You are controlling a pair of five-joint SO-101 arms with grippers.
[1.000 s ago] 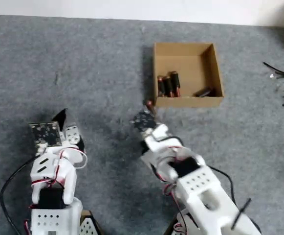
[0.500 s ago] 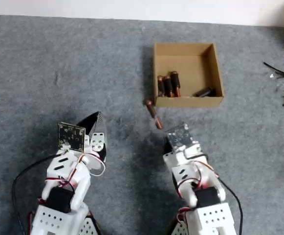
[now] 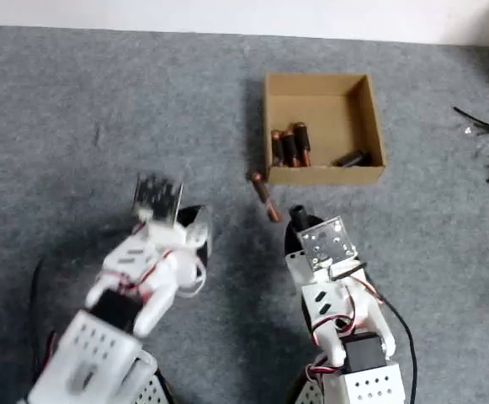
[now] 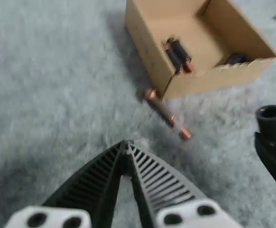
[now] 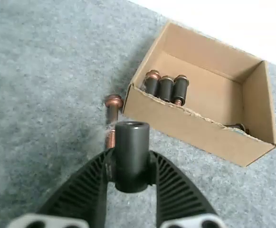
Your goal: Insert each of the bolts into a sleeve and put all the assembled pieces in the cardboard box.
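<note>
- hands first: what is gripped by the right hand (image 5: 130, 162)?
- a black sleeve (image 5: 131, 137) is clamped upright between its fingers, open end up. the left hand (image 4: 127, 151) is pinched closed on nothing, low over the grey table (image 3: 101, 101).
- what has been finished?
- three assembled pieces (image 5: 165, 88) are lined up inside the cardboard box (image 5: 190, 127), against the wall nearest the arms. a fourth dark piece (image 3: 351, 158) is lying in a corner of the box, though whether a bolt is seated in it cannot be told.
- and what is left?
- one copper bolt (image 5: 112, 108) is lying on the table, just outside the box's corner and near the held sleeve. it is judged that this bolt has yet to be picked up, most likely by the left hand, and pushed into the sleeve. the joined pair would then have to be dropped into the box. this is taken to be the last pair, so the task is judged to be close to done.
</note>
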